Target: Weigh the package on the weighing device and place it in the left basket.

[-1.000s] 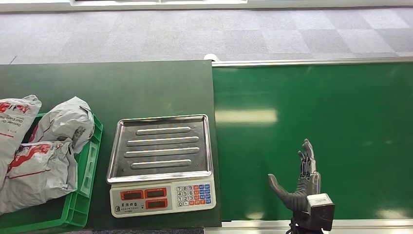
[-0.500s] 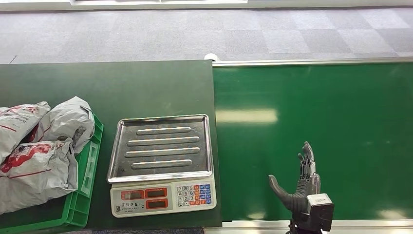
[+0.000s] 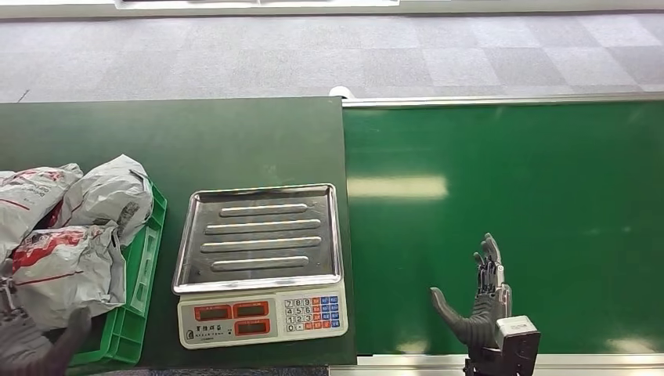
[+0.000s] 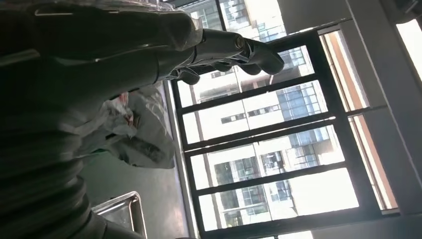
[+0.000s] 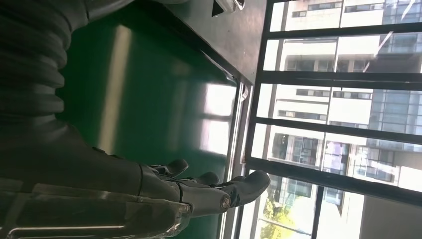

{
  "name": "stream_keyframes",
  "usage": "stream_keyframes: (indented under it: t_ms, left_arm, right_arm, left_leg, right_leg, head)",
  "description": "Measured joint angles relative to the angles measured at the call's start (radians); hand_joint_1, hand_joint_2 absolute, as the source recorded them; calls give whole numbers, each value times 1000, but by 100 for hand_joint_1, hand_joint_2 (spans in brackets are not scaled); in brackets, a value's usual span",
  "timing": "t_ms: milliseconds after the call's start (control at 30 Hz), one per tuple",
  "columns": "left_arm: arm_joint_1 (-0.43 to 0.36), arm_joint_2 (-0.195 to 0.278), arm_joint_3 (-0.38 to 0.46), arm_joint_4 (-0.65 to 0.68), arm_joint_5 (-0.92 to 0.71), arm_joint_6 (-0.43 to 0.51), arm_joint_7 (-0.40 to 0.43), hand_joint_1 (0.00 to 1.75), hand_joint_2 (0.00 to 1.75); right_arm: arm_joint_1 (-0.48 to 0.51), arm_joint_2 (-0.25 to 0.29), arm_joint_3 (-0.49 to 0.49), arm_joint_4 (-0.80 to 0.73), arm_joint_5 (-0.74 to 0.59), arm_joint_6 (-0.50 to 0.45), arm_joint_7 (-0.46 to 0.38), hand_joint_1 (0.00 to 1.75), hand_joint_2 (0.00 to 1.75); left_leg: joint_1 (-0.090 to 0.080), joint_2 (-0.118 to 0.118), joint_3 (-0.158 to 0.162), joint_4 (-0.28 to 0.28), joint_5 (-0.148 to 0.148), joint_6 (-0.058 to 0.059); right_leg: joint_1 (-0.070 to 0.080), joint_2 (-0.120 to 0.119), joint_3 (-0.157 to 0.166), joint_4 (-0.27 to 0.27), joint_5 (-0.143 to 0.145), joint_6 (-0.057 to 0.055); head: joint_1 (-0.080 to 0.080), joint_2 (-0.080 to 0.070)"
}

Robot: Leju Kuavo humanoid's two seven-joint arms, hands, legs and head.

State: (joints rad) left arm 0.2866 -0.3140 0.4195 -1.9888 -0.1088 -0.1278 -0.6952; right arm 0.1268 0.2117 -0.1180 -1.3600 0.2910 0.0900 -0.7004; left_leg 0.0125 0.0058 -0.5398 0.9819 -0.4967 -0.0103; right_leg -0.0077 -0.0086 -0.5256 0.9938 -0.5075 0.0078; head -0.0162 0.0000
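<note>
Belt (image 3: 501,196): bright green, bare, on the right. Dark table (image 3: 172,141) on the left, touching it.

Scale (image 3: 260,262): steel tray empty, sits just right of the basket (image 3: 133,313). Position unchanged from 0.5 s ago.

Packages (image 3: 70,235): three grey bags heaped in the green basket at the left table edge. The top left bag, raised 1.0 s ago, now lies flat on the pile as it did 0.5 s ago.

Left hand (image 3: 31,345): new in the head view, at the lower left corner, just beside the nearest bag; holds nothing. Left wrist view shows the fingers (image 4: 234,50) stretched out, with the bags beyond.

Right hand (image 3: 479,301): over the near belt edge, fingers spread, thumb out, empty. Slightly lower than 0.5 s ago.
</note>
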Motion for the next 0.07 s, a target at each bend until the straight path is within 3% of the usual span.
stream_keyframes:
  t_ms: [67]
  left_arm:
    - [-1, 4, -68, 44, -2, 43, 0, 0, 175]
  right_arm:
    - [-4, 4, 10, 8, 7, -11, 0, 0, 175]
  left_leg:
    - [0, 0, 0, 0, 0, 0]
  right_leg:
    - [0, 0, 1, 0, 0, 0]
  head:
    - [0, 0]
